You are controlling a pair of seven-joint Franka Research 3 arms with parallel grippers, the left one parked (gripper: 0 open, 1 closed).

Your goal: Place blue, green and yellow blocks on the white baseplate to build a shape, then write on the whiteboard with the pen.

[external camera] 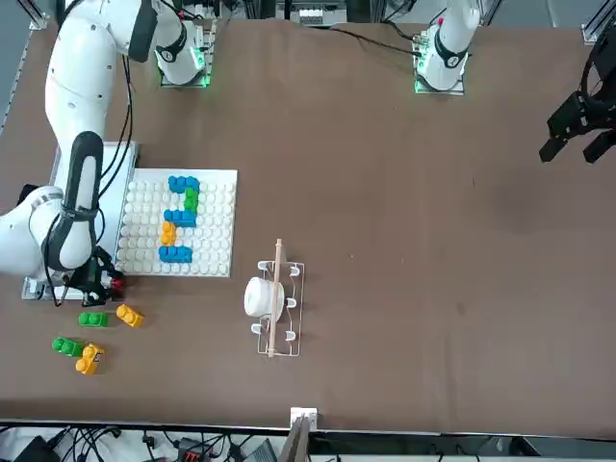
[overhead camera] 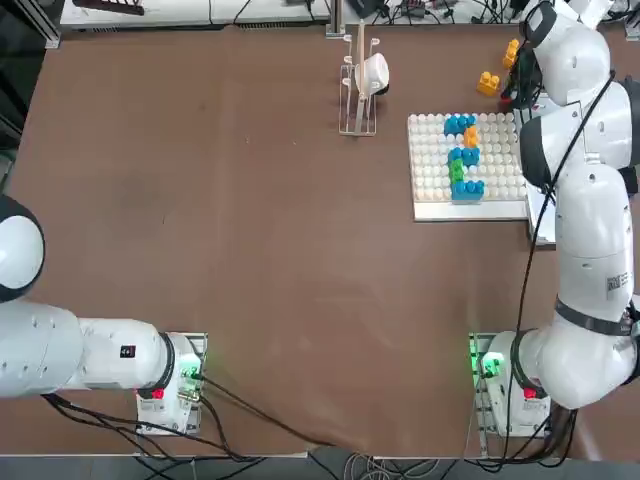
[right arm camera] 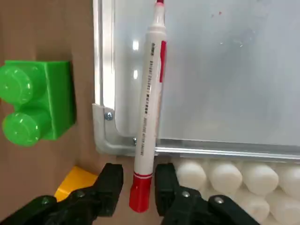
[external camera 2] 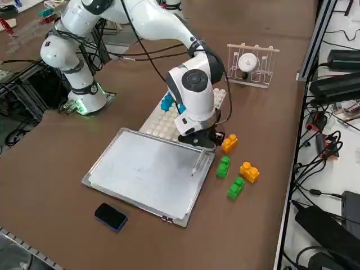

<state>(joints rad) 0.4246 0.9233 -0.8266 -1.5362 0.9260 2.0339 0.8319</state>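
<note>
Overall light: even and bright, falling from overhead; the brown worktop (overhead camera: 250, 250) is showing no hard shadows.
Shadows: a soft, short one is lying under the dish rack (external camera: 277, 300) toward 6 o'clock in the front view.
Glare: the whiteboard (external camera 2: 146, 171) is giving off a pale sheen in the right side view; small bright spots are sitting on its surface near the pen (right arm camera: 149, 108) in the wrist view.
Glow: green lamps are shining at the arm bases, tinting the worktop around them.
Focus: the wrist view is staying sharp on the pen barrel, while the green block (right arm camera: 35, 108) is looking slightly soft.
Edges: the corners are darkening where the room lies beyond the worktop.
</note>
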